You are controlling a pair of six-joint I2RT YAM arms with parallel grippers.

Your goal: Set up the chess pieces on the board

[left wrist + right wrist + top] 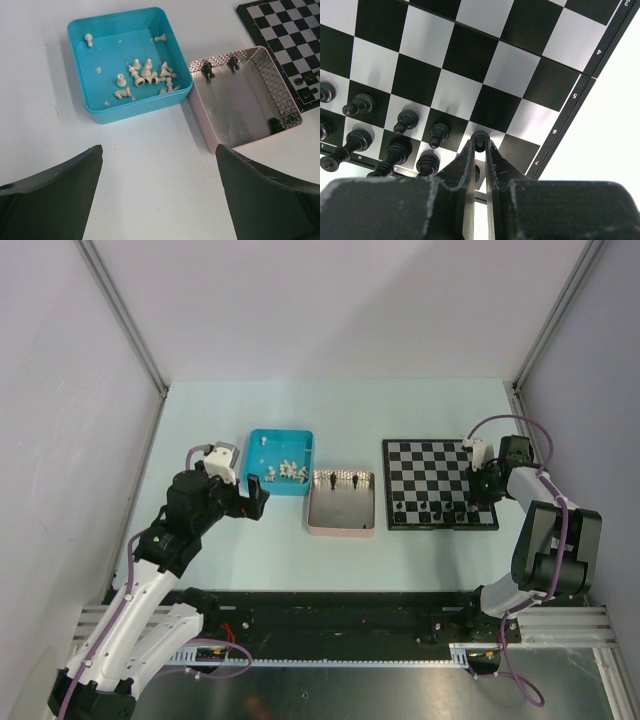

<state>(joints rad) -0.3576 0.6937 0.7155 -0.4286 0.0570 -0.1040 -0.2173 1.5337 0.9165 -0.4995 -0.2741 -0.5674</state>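
One black pawn is clenched by its head in my right pincer, low at the board's near rows. I cannot tell whether its foot has landed. I judge placing is the step in hand; next calls for loosening, then lifting straight up. The other pawns crowd my left. On my right the board's edge is near, with bare table beyond. Ahead lie open squares.

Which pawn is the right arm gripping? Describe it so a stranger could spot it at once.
Find the board, then its row of black pawns. The pawn is last in line toward the numbered edge, the only one pinched between the right fingers.
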